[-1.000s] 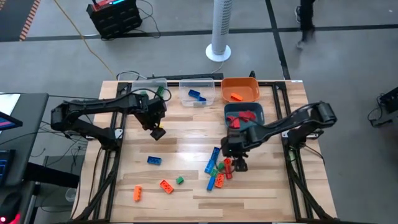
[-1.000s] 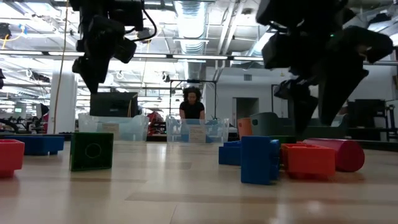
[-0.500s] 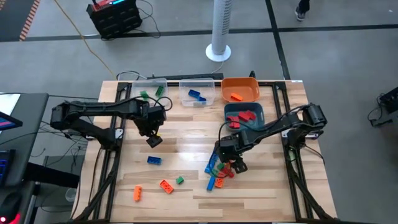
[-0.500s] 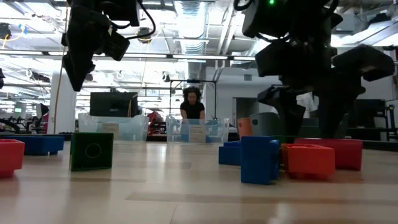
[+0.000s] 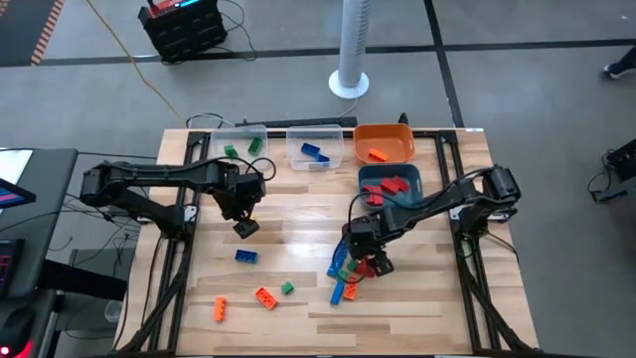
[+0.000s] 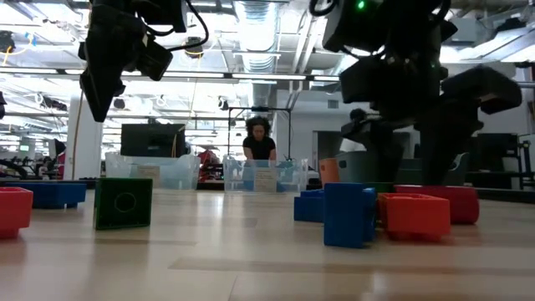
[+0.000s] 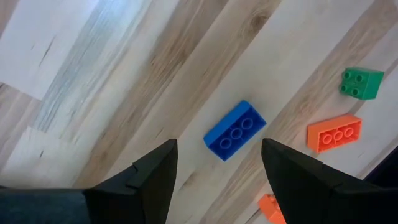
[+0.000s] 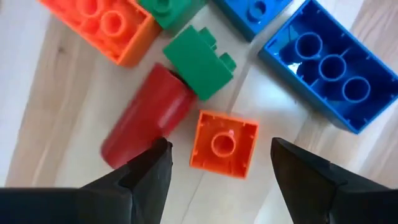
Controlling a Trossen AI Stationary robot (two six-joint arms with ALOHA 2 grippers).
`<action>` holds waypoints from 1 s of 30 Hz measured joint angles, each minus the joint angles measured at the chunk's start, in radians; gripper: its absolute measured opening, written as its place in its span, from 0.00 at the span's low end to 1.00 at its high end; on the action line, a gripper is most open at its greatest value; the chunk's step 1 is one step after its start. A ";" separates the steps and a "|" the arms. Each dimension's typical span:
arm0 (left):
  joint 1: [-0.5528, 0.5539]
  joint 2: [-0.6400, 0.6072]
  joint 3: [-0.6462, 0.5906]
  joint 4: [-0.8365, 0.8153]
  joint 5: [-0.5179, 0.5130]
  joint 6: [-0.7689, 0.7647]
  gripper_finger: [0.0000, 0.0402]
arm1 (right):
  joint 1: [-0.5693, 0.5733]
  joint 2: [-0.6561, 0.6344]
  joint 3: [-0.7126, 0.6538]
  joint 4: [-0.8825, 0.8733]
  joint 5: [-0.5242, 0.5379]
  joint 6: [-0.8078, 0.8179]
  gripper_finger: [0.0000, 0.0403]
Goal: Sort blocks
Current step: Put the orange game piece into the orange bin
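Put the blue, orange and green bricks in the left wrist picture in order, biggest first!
1. Blue brick, looks biggest.
2. Orange brick, a bit smaller.
3. Green brick, smallest.
All lie flat on the table, so the order seems fair.

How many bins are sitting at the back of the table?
4: a clear bin at the left, a second clear bin beside it, an orange bin to the right, and a teal bin just in front of the orange one.

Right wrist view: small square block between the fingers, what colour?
Orange block, underside up; right wrist view shows it best.
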 joint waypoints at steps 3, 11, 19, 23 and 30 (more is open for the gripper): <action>0.000 0.000 0.000 0.000 0.000 -0.005 0.57 | 0.007 0.025 0.000 0.008 0.009 0.013 0.70; 0.000 0.000 0.000 0.000 0.000 -0.009 0.57 | 0.007 0.049 0.000 0.017 0.038 0.068 0.68; 0.000 0.000 0.000 0.001 -0.010 -0.004 0.57 | 0.004 0.049 0.001 0.017 0.064 0.069 0.41; 0.000 0.000 0.000 0.000 -0.043 -0.001 0.57 | -0.019 0.040 0.003 -0.007 0.060 0.110 0.25; 0.000 0.000 0.000 0.006 -0.092 0.042 0.57 | -0.113 0.003 0.071 -0.182 0.068 0.097 0.25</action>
